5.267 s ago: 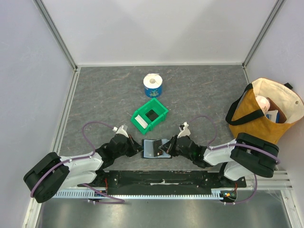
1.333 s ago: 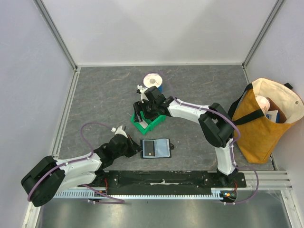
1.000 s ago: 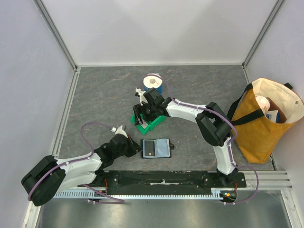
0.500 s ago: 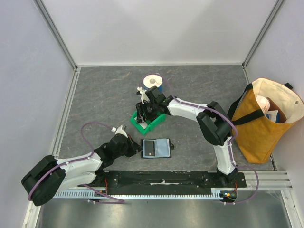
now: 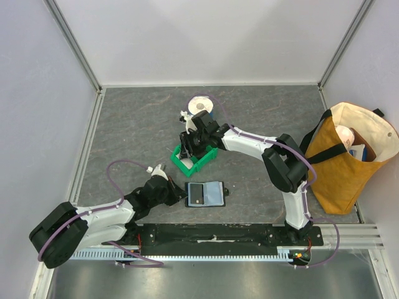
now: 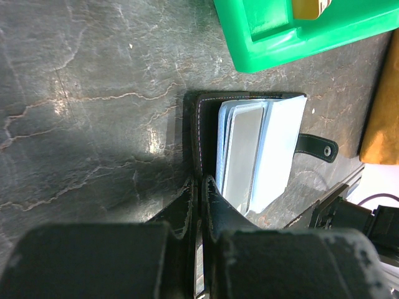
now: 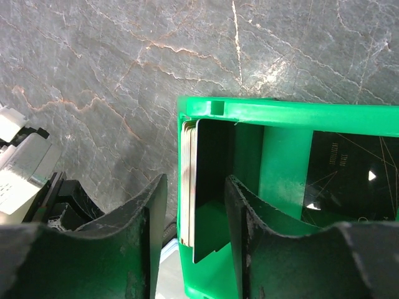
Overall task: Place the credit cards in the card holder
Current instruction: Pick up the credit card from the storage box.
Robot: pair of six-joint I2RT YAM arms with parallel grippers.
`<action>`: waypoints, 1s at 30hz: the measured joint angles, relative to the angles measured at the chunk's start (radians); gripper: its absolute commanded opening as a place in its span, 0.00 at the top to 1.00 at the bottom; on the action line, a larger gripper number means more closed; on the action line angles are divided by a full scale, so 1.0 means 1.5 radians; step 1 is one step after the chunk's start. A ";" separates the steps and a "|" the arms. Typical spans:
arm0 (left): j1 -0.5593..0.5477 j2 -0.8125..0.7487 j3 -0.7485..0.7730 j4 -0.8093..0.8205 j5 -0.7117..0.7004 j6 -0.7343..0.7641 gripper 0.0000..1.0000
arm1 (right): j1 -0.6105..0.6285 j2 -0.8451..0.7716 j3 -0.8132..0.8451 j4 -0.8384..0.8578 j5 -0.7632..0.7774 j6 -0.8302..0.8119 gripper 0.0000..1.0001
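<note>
Reaching out over the grey stone-look table (image 5: 137, 124), the right arm has its wrist above the green bin (image 7: 274, 115). The right gripper (image 7: 194, 184) points down into the bin's end compartment, jaws apart, one finger on each side of the credit cards (image 7: 211, 187). The cards stand on edge against the bin's end wall: a few pale edges on the wall side, a black face toward the middle. A sliver of green shows between one finger and the stack. I cannot tell whether the other finger touches. The next compartment holds something dark and glossy with fine lines, too unclear to name.

The card holder (image 6: 255, 149) lies open and flat on the table just in front of the bin, apart from it. Its bluish clear pockets face up and its snap tab (image 6: 319, 147) sticks out on the right side. The left gripper (image 6: 201, 187) sits low at the holder's near black cover, jaws together and clamped on that edge.

Beyond the bin stands a white roll with a blue band (image 5: 201, 104). A mustard tote bag (image 5: 336, 162) sits well off to the right.
</note>
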 measured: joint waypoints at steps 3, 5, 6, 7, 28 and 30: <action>0.000 0.002 0.000 0.002 0.000 0.000 0.98 | 0.000 -0.003 -0.001 0.000 -0.001 0.000 0.63; 0.000 0.003 0.000 0.004 0.000 0.000 0.98 | -0.002 -0.004 -0.001 0.000 -0.002 0.000 0.66; 0.000 0.003 0.000 0.005 0.000 0.000 0.98 | -0.002 -0.004 -0.002 0.000 -0.002 0.000 0.69; 0.000 0.004 0.000 0.006 0.000 0.000 0.98 | -0.003 -0.004 -0.002 0.000 -0.002 0.000 0.71; 0.000 0.004 0.000 0.007 0.000 0.000 0.98 | -0.006 -0.021 0.005 -0.027 0.135 -0.035 1.00; 0.000 0.004 0.000 0.007 0.000 0.000 0.98 | -0.005 -0.034 0.006 -0.033 0.165 -0.042 1.00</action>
